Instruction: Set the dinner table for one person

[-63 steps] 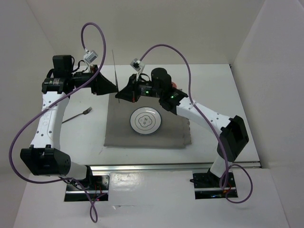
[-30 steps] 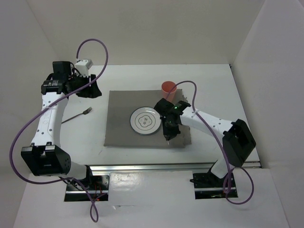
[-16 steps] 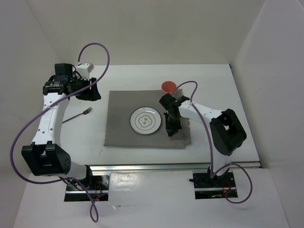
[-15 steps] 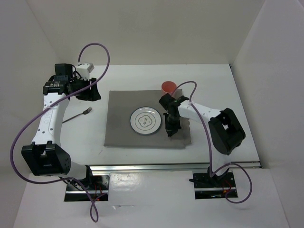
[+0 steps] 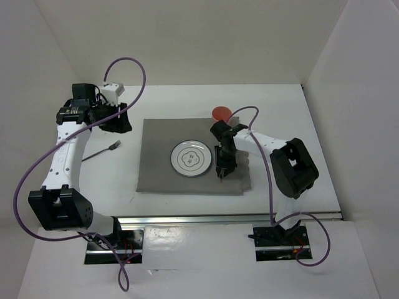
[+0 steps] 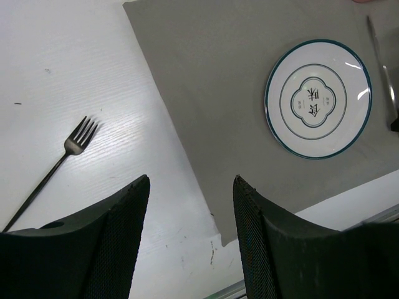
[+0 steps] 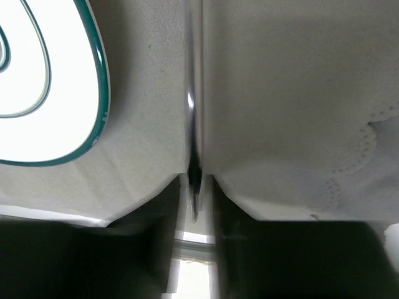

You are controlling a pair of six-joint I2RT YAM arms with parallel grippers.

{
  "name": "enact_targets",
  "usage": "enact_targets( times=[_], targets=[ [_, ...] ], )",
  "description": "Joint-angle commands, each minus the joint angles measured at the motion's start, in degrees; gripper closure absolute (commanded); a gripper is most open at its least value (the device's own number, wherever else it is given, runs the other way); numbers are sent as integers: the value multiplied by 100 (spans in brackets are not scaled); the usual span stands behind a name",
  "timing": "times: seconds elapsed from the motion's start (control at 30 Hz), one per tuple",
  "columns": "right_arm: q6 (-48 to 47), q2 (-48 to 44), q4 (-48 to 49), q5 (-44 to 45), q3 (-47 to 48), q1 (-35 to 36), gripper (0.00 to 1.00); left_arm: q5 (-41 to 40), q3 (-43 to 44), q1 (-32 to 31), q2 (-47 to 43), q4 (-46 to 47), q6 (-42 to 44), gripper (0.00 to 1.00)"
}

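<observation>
On the white dinner table (image 5: 283, 118) lies a grey mat (image 5: 156, 169) with a teal-rimmed plate (image 5: 190, 159) at its middle. A knife (image 7: 194, 103) lies on the mat just right of the plate (image 7: 43, 81). My right gripper (image 7: 196, 182) straddles the handle low over the mat, jaws slightly open with a thin gap on each side. In the top view that gripper (image 5: 221, 169) hides most of the knife. A fork (image 5: 100, 151) lies on the table left of the mat. My left gripper (image 5: 126, 118) hovers open and empty above the far left.
A red cup (image 5: 221, 114) stands at the mat's far right corner, just behind the right arm. A grey napkin (image 7: 358, 165) lies on the mat right of the knife. Silver rail (image 5: 218, 218) runs along the near edge. White walls enclose the table.
The right gripper brought the knife down beside the plate and its jaws have parted a little from the handle. The right arm's elbow swung in. The left arm has moved down and to the left.
</observation>
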Motion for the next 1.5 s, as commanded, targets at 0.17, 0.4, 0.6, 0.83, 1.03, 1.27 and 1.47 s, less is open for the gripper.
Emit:
enact_targets(
  times=[0.17,0.4,0.6,0.83,1.03,1.27,1.47],
  targets=[
    [99,-128,28,71,122,-1,41,-298,-5,0,51,-53,386,37],
    [100,-672,-359,133,473,-1,40,-2468,-864,0,552,736,2571,43],
    [47,-1060,-439,264,887,-1,38,-3298,-2476,254,805,2832,5430,50],
    [-242,-1201,-334,134,781,-1,36,-3068,-823,737,2318,1572,5685,45],
    [-472,-762,-553,28,1281,-1,36,-2753,-1209,983,2634,1917,6372,42],
    [-524,-384,-738,80,1985,-1,35,-2163,-911,1265,3004,1011,6425,42],
    [-577,-15,-966,-52,2406,52,35,-2172,-753,1266,3469,1188,6259,44]
  ],
)
